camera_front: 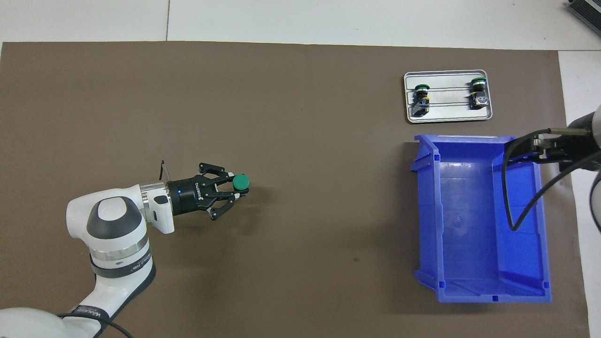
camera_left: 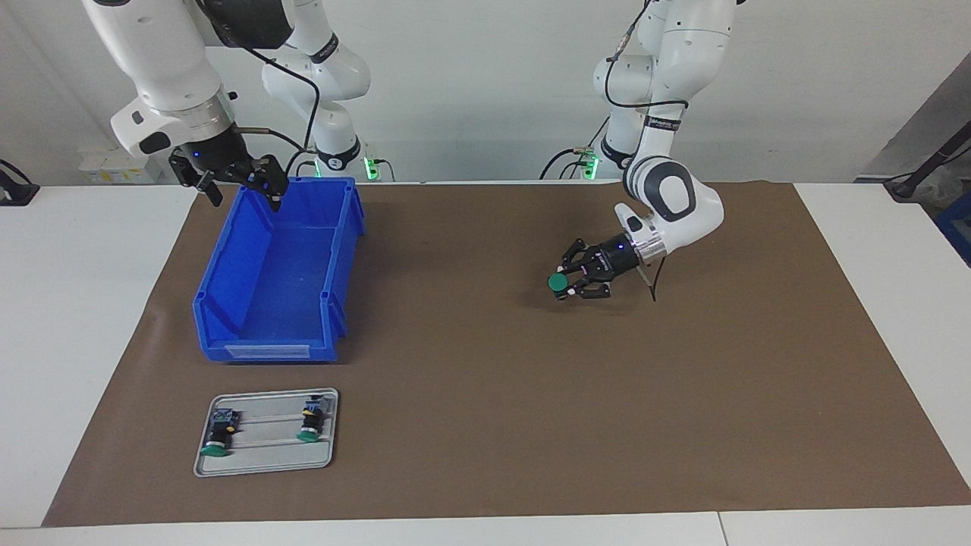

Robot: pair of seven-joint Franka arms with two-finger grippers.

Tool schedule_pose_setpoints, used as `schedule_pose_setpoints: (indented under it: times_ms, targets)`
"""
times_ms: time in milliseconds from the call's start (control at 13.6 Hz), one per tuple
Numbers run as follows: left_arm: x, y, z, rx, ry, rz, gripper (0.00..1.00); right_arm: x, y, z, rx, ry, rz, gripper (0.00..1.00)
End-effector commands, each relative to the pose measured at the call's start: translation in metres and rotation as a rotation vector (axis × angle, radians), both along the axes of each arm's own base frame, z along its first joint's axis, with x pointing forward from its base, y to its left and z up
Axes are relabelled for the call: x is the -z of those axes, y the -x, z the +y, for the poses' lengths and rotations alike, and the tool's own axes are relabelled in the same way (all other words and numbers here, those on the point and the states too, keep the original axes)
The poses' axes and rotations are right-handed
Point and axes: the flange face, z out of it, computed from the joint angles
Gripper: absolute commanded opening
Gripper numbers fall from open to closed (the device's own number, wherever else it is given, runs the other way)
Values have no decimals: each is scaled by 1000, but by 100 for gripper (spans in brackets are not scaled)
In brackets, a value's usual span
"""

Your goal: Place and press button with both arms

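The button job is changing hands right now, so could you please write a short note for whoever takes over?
Left gripper: shut on the button, held in the air over the brown mat, green cap pointing up.
Right gripper: open, empty, waiting over the blue bin at its end nearer the silver tray.
Silver tray: two more buttons lie in it; the bin looks empty.
Done: the button is picked up.
Left: set it down, then press it.
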Motion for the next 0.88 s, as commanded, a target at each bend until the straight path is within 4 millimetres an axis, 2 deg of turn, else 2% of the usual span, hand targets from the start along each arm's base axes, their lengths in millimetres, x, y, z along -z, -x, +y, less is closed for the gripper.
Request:
schedule_pose_setpoints:
  times_ms: [0, 589, 810]
  targets:
    - [3, 4, 9, -18, 102, -28, 27, 0, 4, -3, -23, -27, 4, 100]
    - [31, 26, 10, -13, 127, -97, 28, 0, 4, -3, -23, -27, 4, 100]
    - [41, 41, 11, 8, 126, -107, 28, 0, 4, -3, -22, -27, 4, 100]
